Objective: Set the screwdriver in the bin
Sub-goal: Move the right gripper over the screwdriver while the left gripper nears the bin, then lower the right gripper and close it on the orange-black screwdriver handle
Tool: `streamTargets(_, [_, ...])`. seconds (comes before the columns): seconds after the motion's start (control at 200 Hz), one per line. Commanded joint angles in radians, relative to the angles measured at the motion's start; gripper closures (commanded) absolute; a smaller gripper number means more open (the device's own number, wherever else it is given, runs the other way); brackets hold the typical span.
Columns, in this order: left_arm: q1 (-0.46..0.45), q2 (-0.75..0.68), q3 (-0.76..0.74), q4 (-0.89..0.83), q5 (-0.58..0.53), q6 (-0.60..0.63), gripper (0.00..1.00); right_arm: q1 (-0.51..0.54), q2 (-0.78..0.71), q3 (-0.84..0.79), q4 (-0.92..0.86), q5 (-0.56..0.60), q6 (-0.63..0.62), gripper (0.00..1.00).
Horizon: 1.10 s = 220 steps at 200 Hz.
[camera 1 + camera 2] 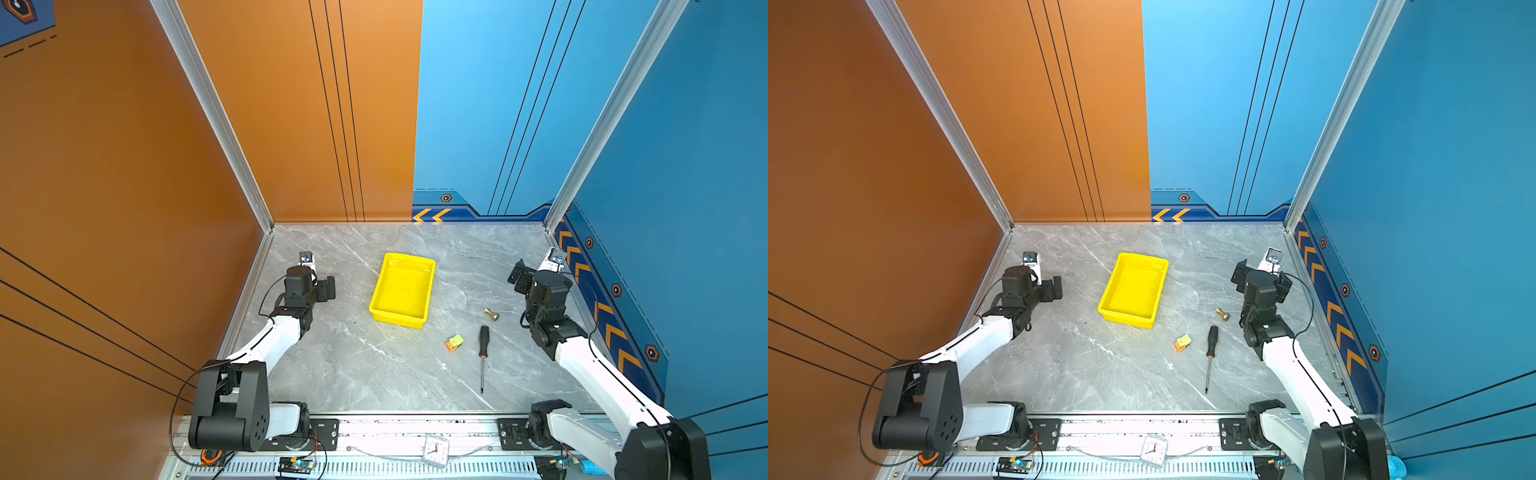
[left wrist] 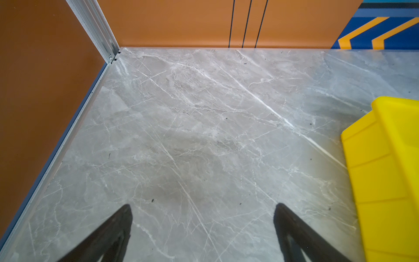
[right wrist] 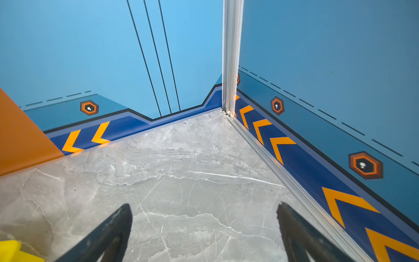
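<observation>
Both arms parked at the sides, nothing held. Right pincer (image 3: 204,205) spread wide and empty, facing the far right corner of the desk (image 1: 332,365); left pincer (image 2: 203,206) likewise released, over bare desk left of the bin (image 1: 397,319). The screwdriver (image 1: 483,353) lies flat on the desk, right of middle and in the near half, untouched. From the right pincer it lies to the left and toward the near edge, so outside what that wrist camera shows. The right arm is clearly the nearer one; the left would have to cross past the bin. Long axis runs almost straight near-to-far: black handle at the far end, metal tip pointing at the near edge. Bin sits far-left of the handle, apart from it. Toy block (image 1: 454,343) is just left of the handle and the brass knob (image 1: 491,313) just beyond it. My judgement: pincer must swing back and close across the handle.
</observation>
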Motion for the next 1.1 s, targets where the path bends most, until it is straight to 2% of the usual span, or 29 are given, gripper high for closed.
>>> streamTargets(0.0, [-0.045, -0.04, 0.069, -0.253, 0.009, -0.104, 0.02, 0.006, -0.026, 0.094, -0.52, 0.017, 0.226, 0.0])
streamTargets(0.105, [-0.081, -0.037, 0.14, -0.414, 0.036, -0.176, 0.02, 0.009, -0.005, 0.14, -0.709, -0.13, 0.304, 0.0])
streamTargets(0.22, [-0.14, -0.035, 0.174, -0.469, 0.118, -0.186, 0.02, 0.038, 0.009, 0.101, -0.772, -0.256, 0.382, 0.0])
streamTargets(0.435, [-0.259, -0.051, 0.191, -0.475, 0.173, -0.223, 0.02, 0.131, 0.074, 0.065, -0.786, -0.324, 0.423, 0.0])
streamTargets(0.601, [-0.329, -0.045, 0.19, -0.47, 0.155, -0.242, 0.02, 0.2, 0.171, 0.056, -0.769, -0.34, 0.437, 0.0])
streamTargets(0.821, [-0.392, -0.053, 0.185, -0.467, 0.118, -0.26, 0.02, 0.23, 0.28, 0.054, -0.691, -0.366, 0.439, 0.0])
streamTargets(1.096, [-0.434, -0.065, 0.171, -0.469, 0.081, -0.288, 0.02, 0.234, 0.397, 0.031, -0.6, -0.389, 0.425, 0.11])
